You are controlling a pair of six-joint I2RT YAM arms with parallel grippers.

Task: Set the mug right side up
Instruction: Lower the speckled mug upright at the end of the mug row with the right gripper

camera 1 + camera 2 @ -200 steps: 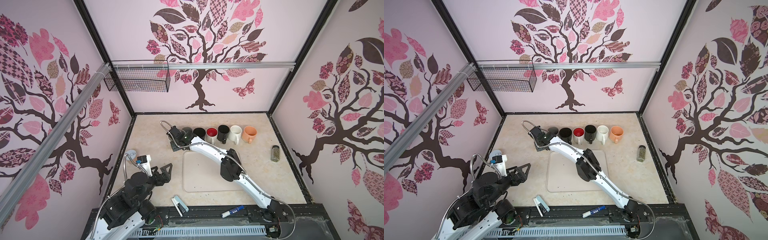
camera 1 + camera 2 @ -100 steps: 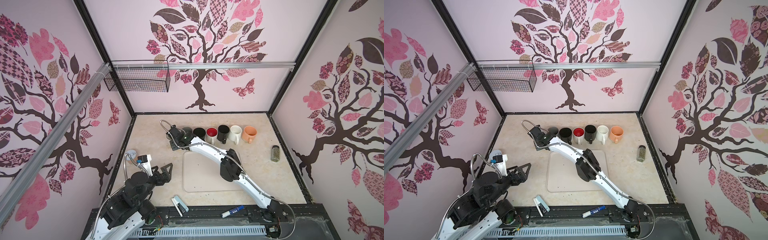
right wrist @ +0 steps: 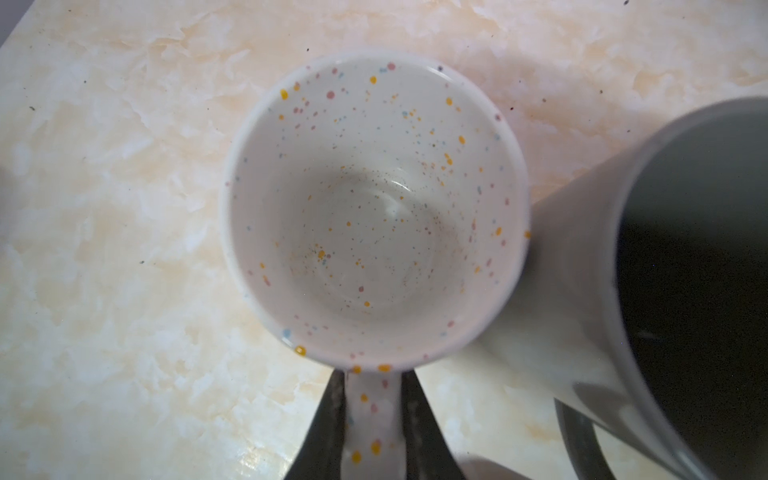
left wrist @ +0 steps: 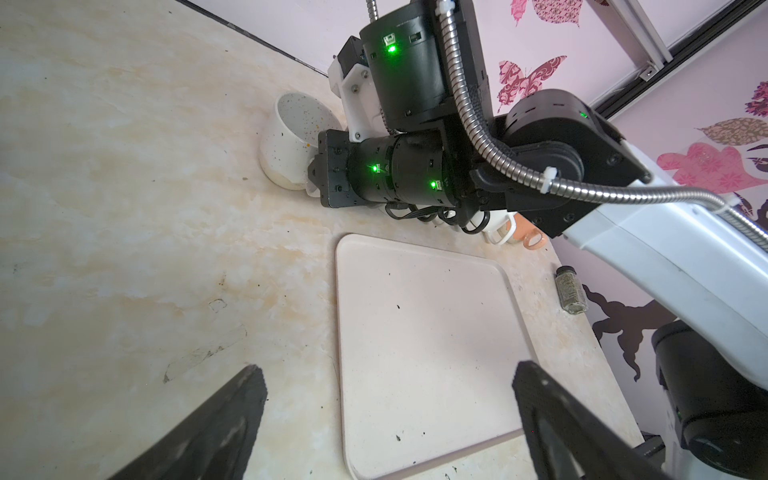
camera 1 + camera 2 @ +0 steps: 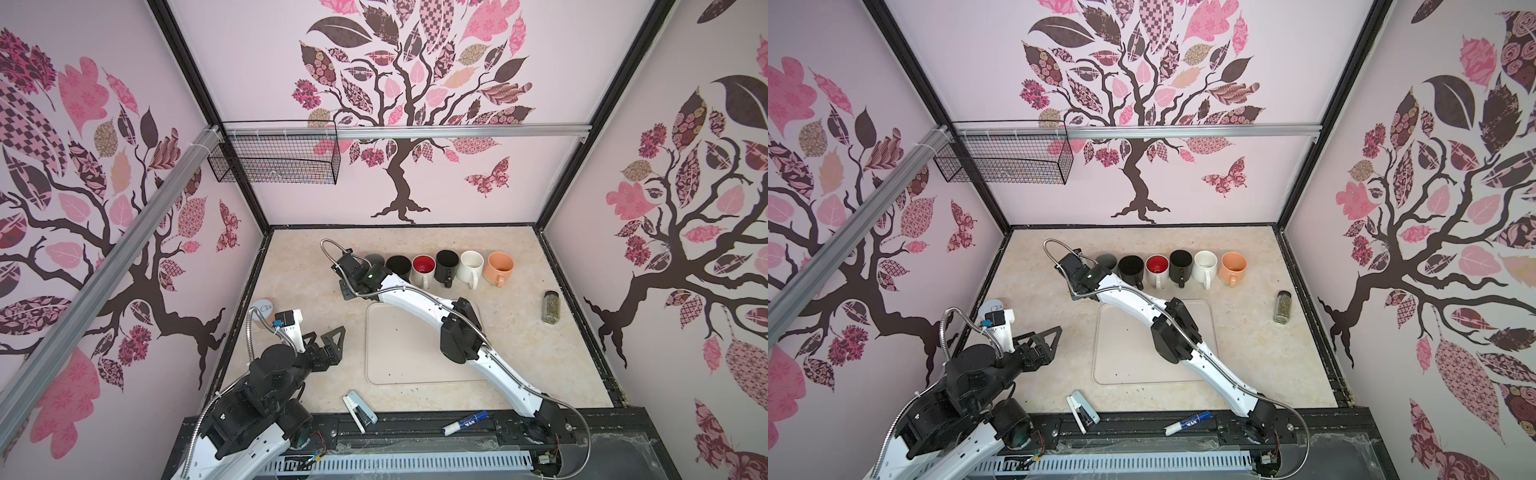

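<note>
Right arm outstretched, right gripper clamped on speckled mug handle; left arm folded, left gripper apart

Pink walls with tree decals enclose a marbled tabletop.

Likely a robot lab booth: decal walls, aluminium rail.

In both top views the right arm is covering the speckled mug, eleven o'clock from the tray.
</note>
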